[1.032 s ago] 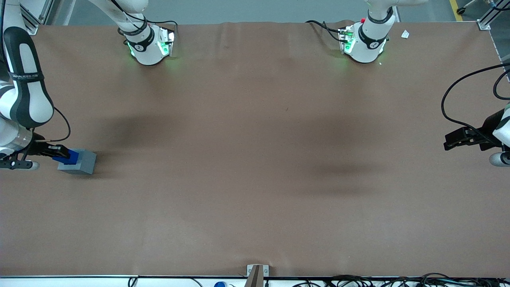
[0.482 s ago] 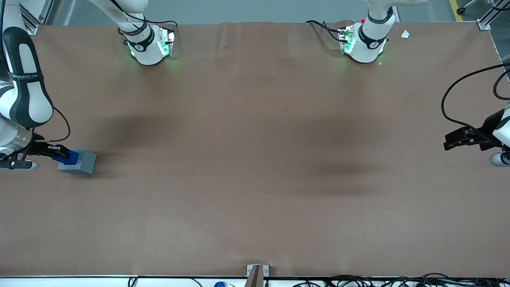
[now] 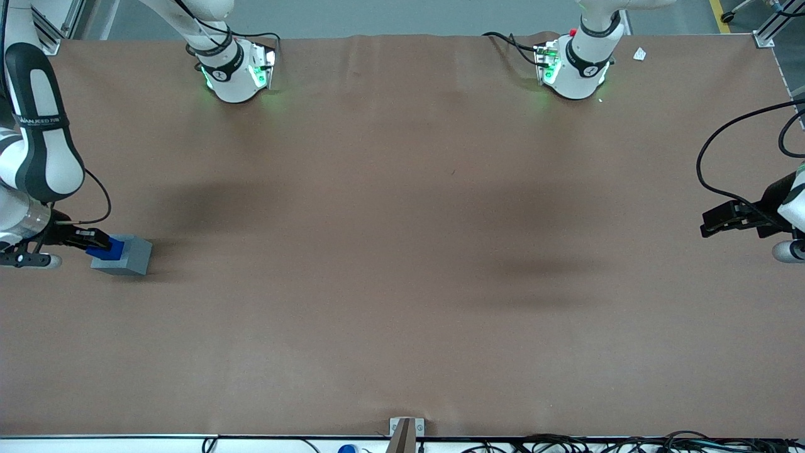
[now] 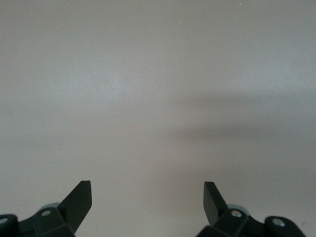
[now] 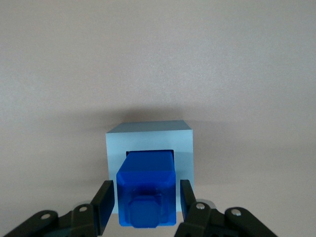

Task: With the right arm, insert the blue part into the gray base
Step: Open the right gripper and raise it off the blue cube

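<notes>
The gray base (image 3: 130, 255) stands on the brown table at the working arm's end, and also shows in the right wrist view (image 5: 148, 138). The blue part (image 5: 146, 177) stands in the recess in its top, stub end up toward the wrist camera; it also shows in the front view (image 3: 104, 250). My right arm's gripper (image 5: 146, 186) is directly above the base and straddles the blue part. A narrow gap shows between each finger and the part's sides, so it is open. In the front view the gripper (image 3: 94, 242) reaches in from the table's end.
The brown mat (image 3: 402, 251) covers the whole table. Two white arm bases (image 3: 236, 72) (image 3: 575, 69) stand along the edge farthest from the camera. A small bracket (image 3: 405, 428) sits at the nearest edge. The base lies close to the table's end edge.
Almost nothing. The gripper has opened a little; the base has not moved.
</notes>
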`<state>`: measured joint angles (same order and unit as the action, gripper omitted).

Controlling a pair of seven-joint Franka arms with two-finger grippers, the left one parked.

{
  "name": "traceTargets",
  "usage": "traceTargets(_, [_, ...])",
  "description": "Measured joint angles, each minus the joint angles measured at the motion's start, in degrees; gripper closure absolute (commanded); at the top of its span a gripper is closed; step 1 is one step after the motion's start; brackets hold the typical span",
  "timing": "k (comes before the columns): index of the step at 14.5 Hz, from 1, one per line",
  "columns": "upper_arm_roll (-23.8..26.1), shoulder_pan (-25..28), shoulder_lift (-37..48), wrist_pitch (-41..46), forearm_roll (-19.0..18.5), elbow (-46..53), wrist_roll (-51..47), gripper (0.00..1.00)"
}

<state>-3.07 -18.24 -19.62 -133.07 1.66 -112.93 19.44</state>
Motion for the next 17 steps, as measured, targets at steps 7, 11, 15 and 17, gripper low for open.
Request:
traceTargets(7, [0.69,0.16,0.35,1.07,0.01,0.34,0.01,0.0])
traceTargets(11, [1.24,2.61,4.33,4.45,0.02,1.15,0.02,0.0])
traceTargets(15, [1.35,6.29,10.38,8.67,0.2,1.32,-0.4,0.0])
traceTargets(17, [1.37,7.87,12.56,10.7,0.26,1.32,-2.32,0.0])
